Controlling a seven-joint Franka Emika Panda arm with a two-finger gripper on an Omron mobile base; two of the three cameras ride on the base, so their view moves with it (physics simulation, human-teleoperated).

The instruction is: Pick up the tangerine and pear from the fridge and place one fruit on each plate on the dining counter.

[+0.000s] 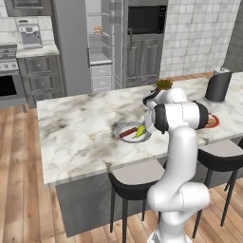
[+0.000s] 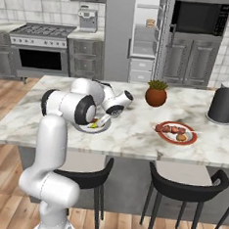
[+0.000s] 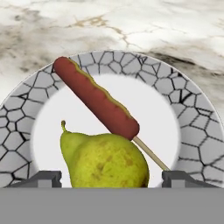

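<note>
The yellow-green pear (image 3: 105, 162) lies on the pale grey crackle-rimmed plate (image 3: 192, 109), against a red sausage on a stick (image 3: 96, 98). My gripper (image 3: 111, 177) hangs right over the pear, open, with a fingertip off each side of the fruit and a gap to it. From the base, the pear (image 1: 141, 130) and grey plate (image 1: 118, 127) sit on the marble dining counter (image 1: 76, 133), under my hand (image 2: 105, 118). A small brown bun-like item (image 2: 181, 137) rests on the reddish-rimmed plate (image 2: 192, 138) to the right. The fridge (image 2: 142, 40) stands open behind.
A terracotta pot with green leaves (image 2: 156, 95) and a dark cylinder stand (image 2: 224, 104) sit on the counter's far side. Black stools (image 2: 183, 189) line the near edge. Sausage pieces (image 2: 169, 128) share the reddish plate. An oven (image 2: 193, 18) stands left of the fridge.
</note>
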